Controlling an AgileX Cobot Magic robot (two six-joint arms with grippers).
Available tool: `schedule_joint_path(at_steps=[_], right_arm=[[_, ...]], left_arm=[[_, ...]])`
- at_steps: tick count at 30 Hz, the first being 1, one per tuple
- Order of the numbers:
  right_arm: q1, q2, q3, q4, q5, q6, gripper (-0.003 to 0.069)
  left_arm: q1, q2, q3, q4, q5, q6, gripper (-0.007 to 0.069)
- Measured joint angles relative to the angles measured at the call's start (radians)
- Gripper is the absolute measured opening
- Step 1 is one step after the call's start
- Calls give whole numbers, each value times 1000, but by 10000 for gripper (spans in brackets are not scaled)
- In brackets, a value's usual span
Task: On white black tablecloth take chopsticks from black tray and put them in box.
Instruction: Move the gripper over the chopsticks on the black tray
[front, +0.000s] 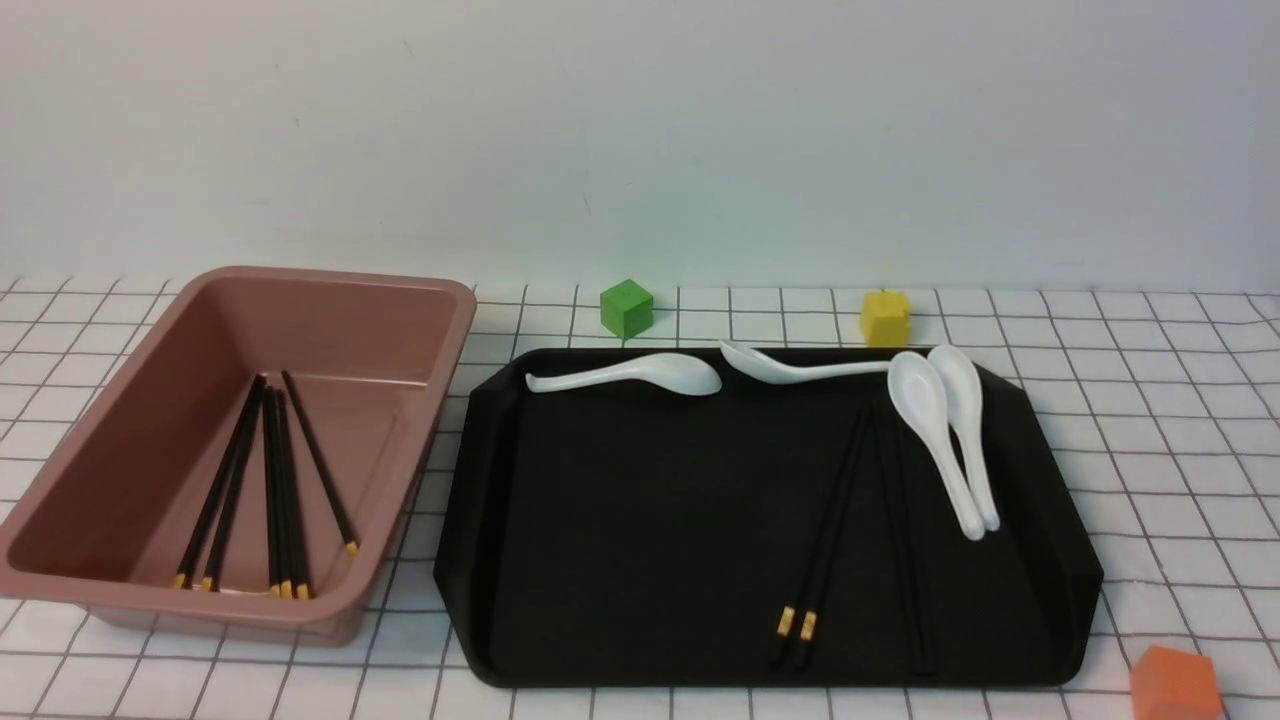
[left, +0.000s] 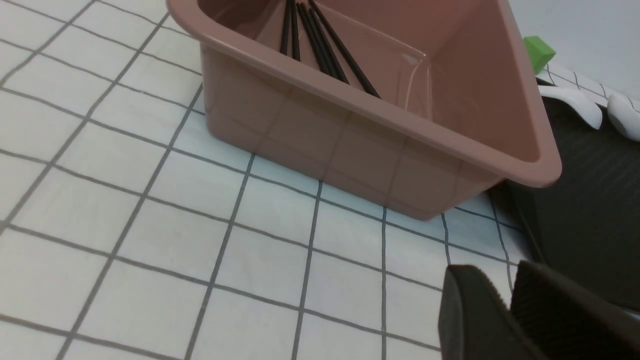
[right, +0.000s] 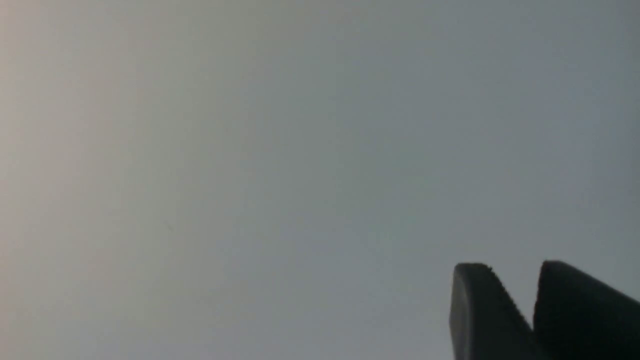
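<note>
Your arms are between pick-ups, with four chopsticks left to move.

Your left gripper has its fingertips slightly parted with nothing between them, near the pinkish-brown plastic tub, where six or so chopsticks lie; your right gripper is slightly parted and empty too. Four thin black chopsticks remain toward the right edge of the matte-black tray, two with gold bands near its near edge; next you'd likely lower the right, open wider, over one pair.
</note>
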Motion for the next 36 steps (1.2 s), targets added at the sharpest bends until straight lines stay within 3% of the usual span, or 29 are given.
schedule_joint_path(at_steps=[4, 7, 12, 15, 19, 22, 29, 36], right_arm=[[0, 262, -68, -44, 323, -5, 25], [0, 429, -74, 10, 430, -56, -11], [62, 675, -79, 216, 458, -246, -12], [201, 847, -128, 376, 445, -458, 8], [335, 1017, -228, 425, 438, -549, 43], [385, 1120, -306, 412, 454, -538, 60], [448, 1363, -555, 247, 582, -352, 109], [481, 1465, -699, 232, 595, -226, 255]], left_arm=[[0, 0, 0, 0, 0, 0, 145], [0, 0, 0, 0, 0, 0, 146], [0, 0, 0, 0, 0, 0, 150], [0, 0, 0, 0, 0, 0, 155], [0, 0, 0, 0, 0, 0, 161], [0, 0, 0, 0, 0, 0, 165], [0, 0, 0, 0, 0, 0, 176], [0, 0, 0, 1, 0, 0, 184]])
